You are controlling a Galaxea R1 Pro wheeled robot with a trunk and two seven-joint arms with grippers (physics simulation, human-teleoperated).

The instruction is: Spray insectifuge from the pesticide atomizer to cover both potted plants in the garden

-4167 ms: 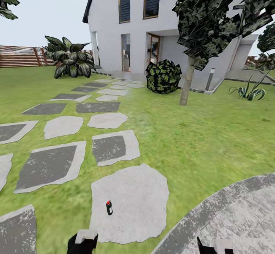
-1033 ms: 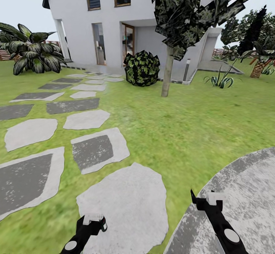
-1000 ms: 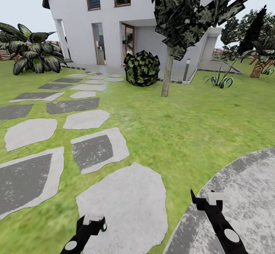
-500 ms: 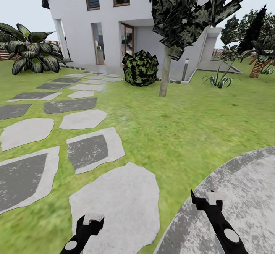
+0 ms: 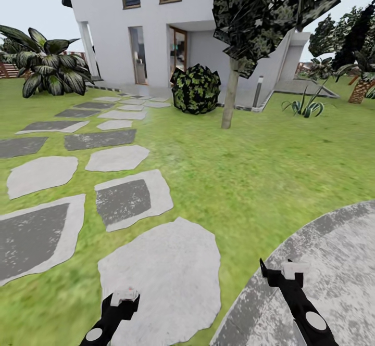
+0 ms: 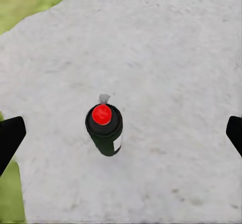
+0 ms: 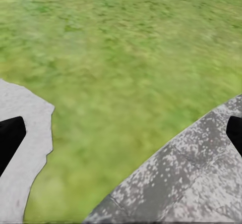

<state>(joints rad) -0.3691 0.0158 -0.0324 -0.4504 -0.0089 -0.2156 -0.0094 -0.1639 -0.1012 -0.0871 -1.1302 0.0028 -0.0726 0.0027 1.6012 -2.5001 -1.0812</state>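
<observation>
left tool [image 6: 121,133] spread above upright pesticide atomizer [image 6: 104,129]

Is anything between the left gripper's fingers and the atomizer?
No. In the left wrist view the pesticide atomizer stands upright on bare pale stone slab, centred between the open left gripper fingers, untouched.

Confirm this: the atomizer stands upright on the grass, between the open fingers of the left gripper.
Not quite: the pesticide atomizer stands upright on a pale stepping stone, not on grass. The left wrist view shows it between the open fingers of the left gripper, untouched by either.
</observation>
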